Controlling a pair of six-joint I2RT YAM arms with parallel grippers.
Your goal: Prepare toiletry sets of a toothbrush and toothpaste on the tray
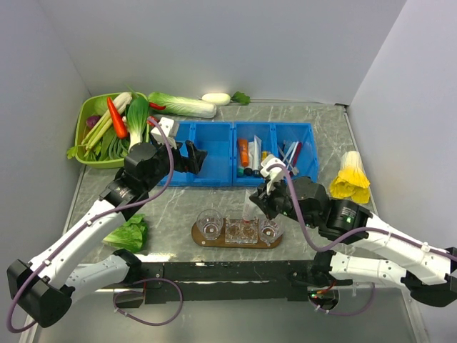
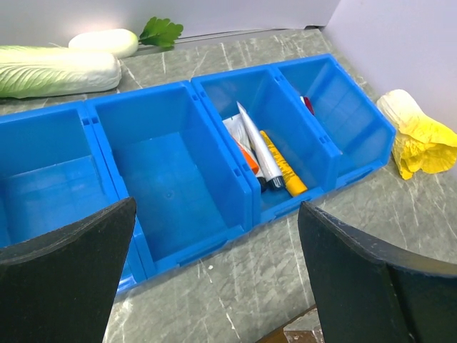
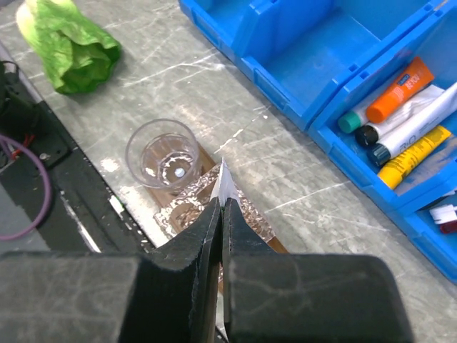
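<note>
My right gripper [image 3: 221, 204] is shut on the flat crimped end of a white toothpaste tube [image 3: 227, 180]. The tube hangs [image 1: 247, 207] well above the brown wooden tray [image 1: 197, 234], over its textured glass middle cup [image 3: 187, 207]. More toothpaste tubes [image 2: 258, 143] lie in the third blue bin [image 1: 255, 151], beside an orange tube [image 3: 400, 89] and a yellow one [image 3: 414, 150]. Thin toothbrush-like sticks [image 1: 290, 153] lie in the rightmost bin. My left gripper [image 2: 216, 209] is open and holds nothing. It hovers [image 1: 194, 157] at the front of the empty left bins.
Clear glass cups [image 3: 162, 151] stand on the tray. A row of blue bins [image 1: 214, 146] runs across the middle. A green basket [image 1: 87, 136] of vegetables sits at back left, a lettuce leaf [image 1: 128, 232] at near left and a yellow cabbage [image 1: 350, 179] on the right.
</note>
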